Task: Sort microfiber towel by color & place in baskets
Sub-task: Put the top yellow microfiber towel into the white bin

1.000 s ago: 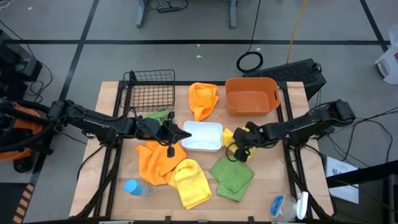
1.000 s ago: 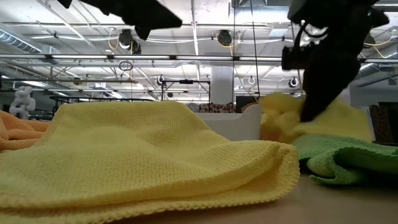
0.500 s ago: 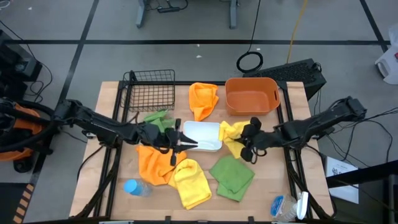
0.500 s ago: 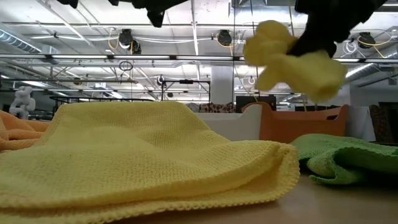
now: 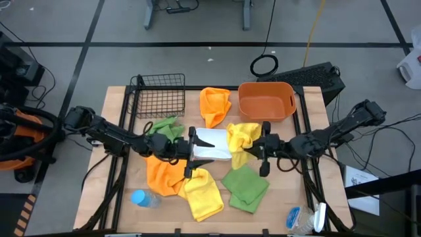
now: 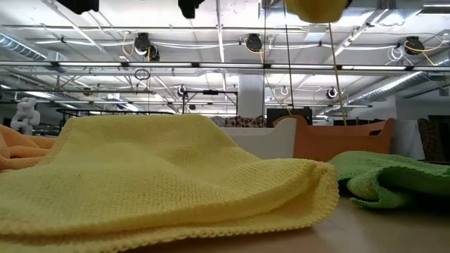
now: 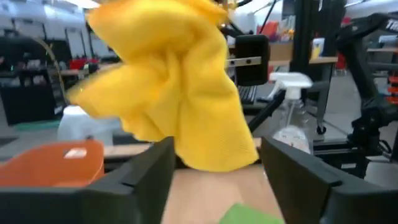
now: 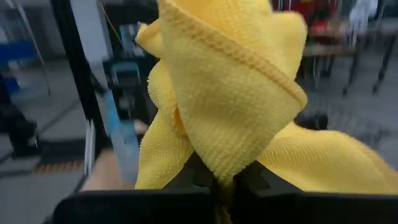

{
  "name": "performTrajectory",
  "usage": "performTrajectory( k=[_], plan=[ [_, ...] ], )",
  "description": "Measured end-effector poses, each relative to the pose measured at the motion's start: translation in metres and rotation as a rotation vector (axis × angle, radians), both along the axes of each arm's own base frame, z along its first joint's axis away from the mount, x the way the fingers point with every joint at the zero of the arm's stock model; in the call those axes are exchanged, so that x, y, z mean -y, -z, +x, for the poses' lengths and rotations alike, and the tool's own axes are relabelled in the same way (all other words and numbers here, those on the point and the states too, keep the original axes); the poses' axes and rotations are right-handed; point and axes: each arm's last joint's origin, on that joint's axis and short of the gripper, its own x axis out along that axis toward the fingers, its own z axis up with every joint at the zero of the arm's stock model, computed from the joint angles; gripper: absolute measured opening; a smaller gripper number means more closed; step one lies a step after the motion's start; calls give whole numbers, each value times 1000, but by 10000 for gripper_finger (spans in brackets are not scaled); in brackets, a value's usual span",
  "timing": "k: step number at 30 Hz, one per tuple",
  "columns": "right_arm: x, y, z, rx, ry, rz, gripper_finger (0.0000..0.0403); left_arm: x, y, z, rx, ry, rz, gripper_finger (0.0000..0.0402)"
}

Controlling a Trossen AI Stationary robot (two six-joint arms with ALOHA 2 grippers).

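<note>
The right gripper (image 5: 258, 149) is clenched on a yellow towel (image 5: 241, 137) and holds it lifted above the table, at the right end of the white tray (image 5: 209, 142), with the orange tub (image 5: 266, 101) just behind it. The left gripper (image 5: 195, 156) faces it across the tray with its fingers (image 7: 147, 171) spread and nothing between them; in the left wrist view the hanging yellow cloth fills the gap ahead of those fingers. The step in hand looks like carrying this yellow cloth to its container, perhaps the tray, though which colour goes where cannot be told, since all three containers, including the wire basket (image 5: 159, 95), look bare. To do it well, the right arm should bring the bunched cloth fully over the chosen container and lower it before letting go, so no corner drapes over the rim. If the left arm is meant to take the cloth, it should close on a thick fold, not a loose edge. Other towels lie about the table: two orange, two green and another yellow (image 5: 202, 193) at the front. No brand, label or writing can be read in any view.
</note>
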Motion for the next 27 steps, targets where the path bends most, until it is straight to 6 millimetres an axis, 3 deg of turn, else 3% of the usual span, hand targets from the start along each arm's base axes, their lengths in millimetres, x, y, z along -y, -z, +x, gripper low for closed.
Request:
performTrajectory(
  k=[10,15,23,27],
  plan=[
    [-19,-6,21,244,-285,-172,7,14,-12,-6,120,50,-37,393],
    [-26,-1,33,332,-300,-217,7,26,-12,-10,122,98,-33,391],
    [-40,32,64,394,-283,-240,7,44,-9,-15,116,133,-14,390],
    [-41,34,67,488,-258,-224,9,55,0,-13,107,150,-6,389]
  ],
)
